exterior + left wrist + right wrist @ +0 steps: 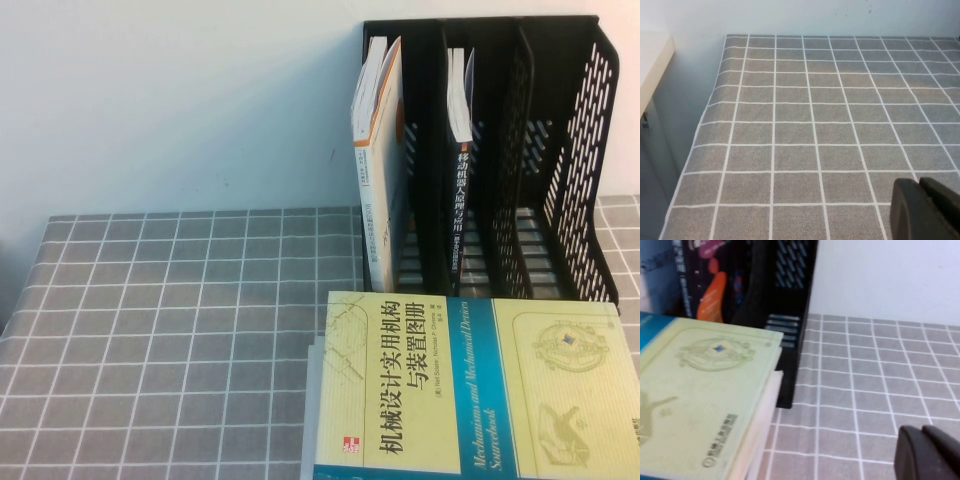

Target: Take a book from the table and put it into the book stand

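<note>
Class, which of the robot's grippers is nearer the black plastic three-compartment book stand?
Right. The right gripper hangs over grey grid cloth beside the black plastic book stand; the left gripper sees only bare cloth, no stand.

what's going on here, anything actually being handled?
Nothing is being handled. The dark navy book stands in the middle compartment of the black book stand, with a white-and-orange book in the left one; the right one is empty. A pale yellow-and-blue book lies flat on the table in front of the stand. The left end effector hovers over bare cloth. The right end effector hovers near the flat book's edge, touching nothing.
</note>
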